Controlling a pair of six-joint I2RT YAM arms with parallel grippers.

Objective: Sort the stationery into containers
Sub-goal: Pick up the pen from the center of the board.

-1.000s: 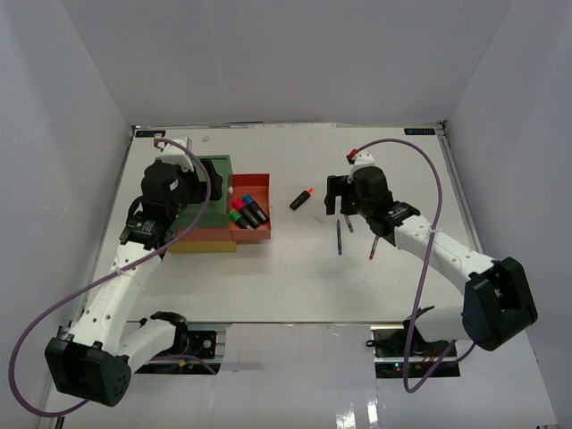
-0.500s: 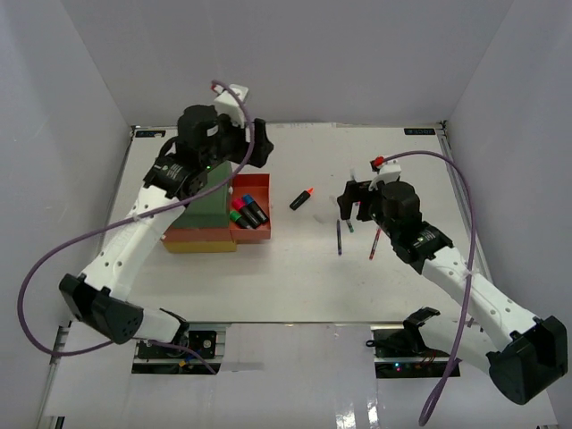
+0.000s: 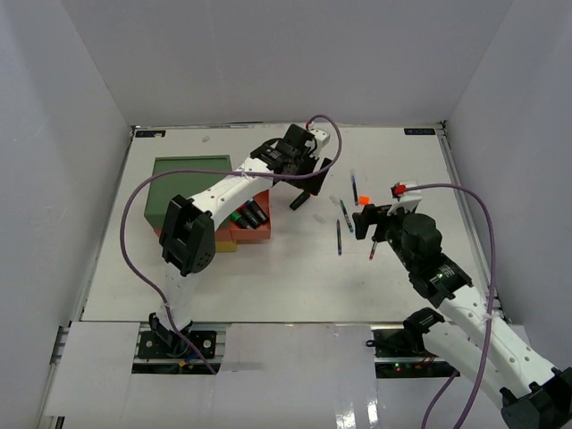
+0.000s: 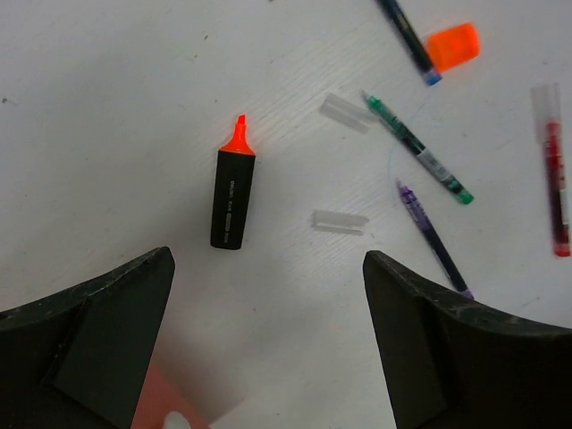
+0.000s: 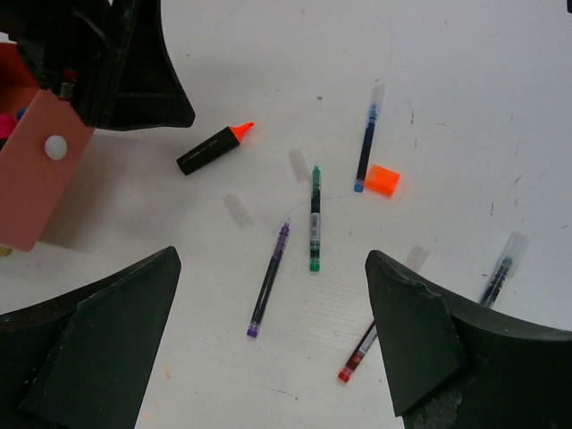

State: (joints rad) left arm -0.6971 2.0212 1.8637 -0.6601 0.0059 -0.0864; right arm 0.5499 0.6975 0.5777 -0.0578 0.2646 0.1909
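Hovering over the middle of the table [image 3: 268, 286], the left gripper [image 4: 268, 261] has its fingers [image 4: 98, 340] spread wide apart, nothing between them. Directly below it lies a black highlighter [image 4: 231, 201], uncapped, its orange tip pointing to the far side. The highlighter sits just right of the drawer stack [image 3: 190, 183], whose red-orange drawer [image 3: 256, 234] is pulled out to the right with capped highlighters inside.

The right gripper [image 5: 273, 259] hangs further right and nearer, fingers [image 5: 98, 349] likewise apart and holding nothing. Loose stationery is scattered on the table beneath it. The loose orange cap [image 5: 382, 180] rests beside the near end of a blue pen [image 5: 367, 138]. Left of these, a green pen [image 5: 315, 219] and a purple pen [image 5: 270, 279] lie close together but not touching. A red pen [image 5: 357, 353] is nearest of all, partly hidden by the right finger, and a dark pen [image 5: 500, 268] lies off to the right. Two small clear caps [image 5: 236, 207] lie between the highlighter and the pens.
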